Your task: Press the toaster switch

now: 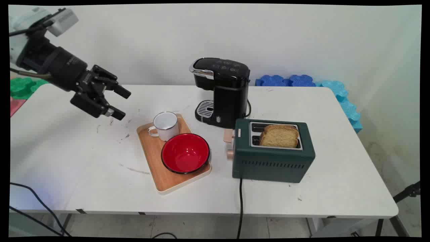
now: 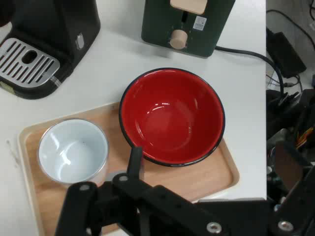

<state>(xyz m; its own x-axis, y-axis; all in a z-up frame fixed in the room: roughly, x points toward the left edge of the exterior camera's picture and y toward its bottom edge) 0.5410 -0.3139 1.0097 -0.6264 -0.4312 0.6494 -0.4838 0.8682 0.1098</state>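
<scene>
My black gripper [image 1: 122,104] hangs open above the table's left part, holding nothing, its jaws pointing right toward the tray. A wooden tray [image 1: 158,174] [image 2: 216,172] lies right of it. On the tray stand an empty white enamel mug [image 1: 165,125] [image 2: 73,150] and an empty red bowl [image 1: 185,153] [image 2: 171,117] with a dark rim, close side by side. The mug is the thing nearest the gripper. In the hand view one black finger [image 2: 134,158] rises in front of the bowl's near rim.
A black coffee machine [image 1: 223,90] [image 2: 44,34] stands behind the tray. A green toaster [image 1: 272,151] [image 2: 187,22] with bread slices [image 1: 279,135] in its slots sits to the right, its black cord [image 1: 241,205] running off the front edge. Blue foam pieces [image 1: 339,94] line the back right.
</scene>
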